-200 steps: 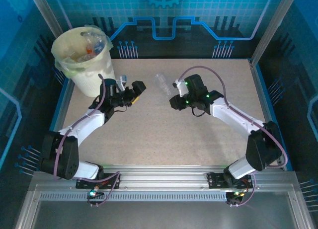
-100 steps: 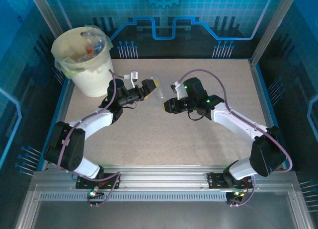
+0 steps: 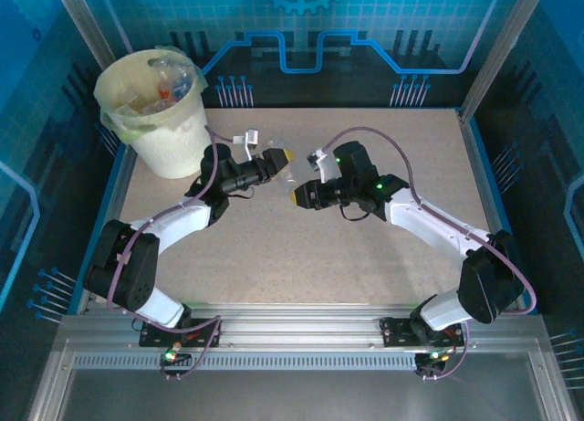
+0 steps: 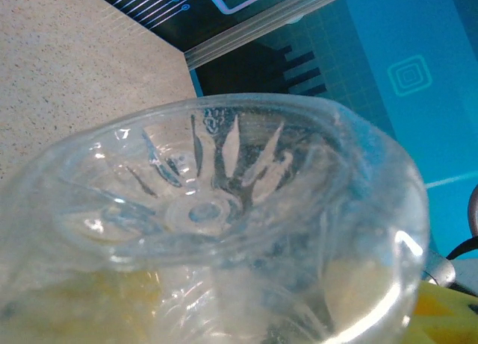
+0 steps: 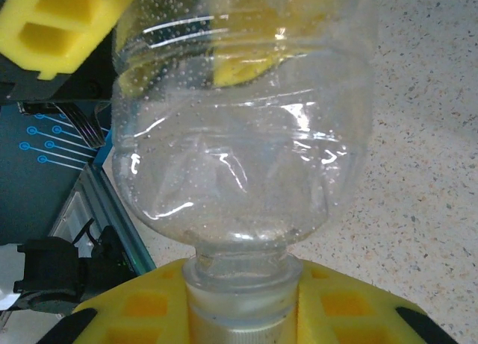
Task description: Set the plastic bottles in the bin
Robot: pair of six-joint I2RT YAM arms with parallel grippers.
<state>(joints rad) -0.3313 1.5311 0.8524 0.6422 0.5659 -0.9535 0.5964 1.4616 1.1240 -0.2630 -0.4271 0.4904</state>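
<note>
One clear plastic bottle (image 3: 289,171) hangs above the middle of the table, between both arms. My right gripper (image 3: 300,196) is shut on its neck, the yellow fingers (image 5: 112,314) clamped just above the cap (image 5: 240,325). My left gripper (image 3: 280,159) is closing round the bottle's base end; one yellow finger (image 5: 52,23) lies against the side wall. In the left wrist view the ribbed bottle base (image 4: 202,210) sits right in front of the lens, with a yellow finger (image 4: 448,318) at the lower right. The bin (image 3: 172,140) stands at the far left with several bottles (image 3: 169,78) inside.
The speckled beige table (image 3: 365,266) is walled by a blue rail and aluminium frame posts (image 3: 497,56). The bin sits just behind and left of my left arm's forearm (image 3: 173,222). A metal rail (image 3: 301,325) runs along the near edge.
My left gripper swung right to the bottle and is closing round its base end. My right gripper shifted a little up and left, still holding the neck.
</note>
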